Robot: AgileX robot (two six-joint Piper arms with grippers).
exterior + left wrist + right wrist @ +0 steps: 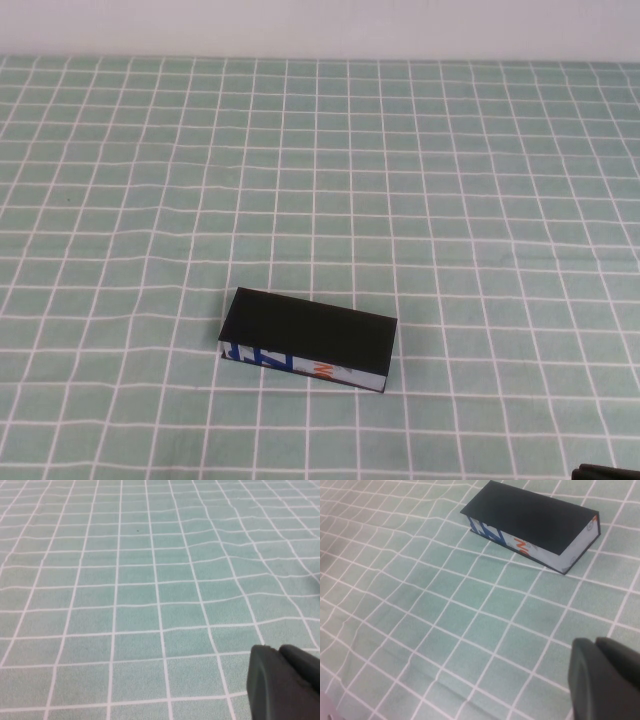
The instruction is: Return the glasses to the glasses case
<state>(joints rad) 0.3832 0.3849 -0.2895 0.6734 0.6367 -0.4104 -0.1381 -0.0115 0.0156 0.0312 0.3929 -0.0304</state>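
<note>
Glasses case (307, 342): closed, lower centre of high view, on checked green surface (450, 180). Right gripper (605, 680): jaws together, near case. Left gripper (282, 682): jaws together.

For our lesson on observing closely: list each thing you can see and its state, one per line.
case: lid shut, flat on the cloth, untouched
cloth: spread out, slightly wrinkled
right gripper: shut, holding nothing, near the case
left gripper: over bare cloth, holding nothing
glasses: not in sight
</note>
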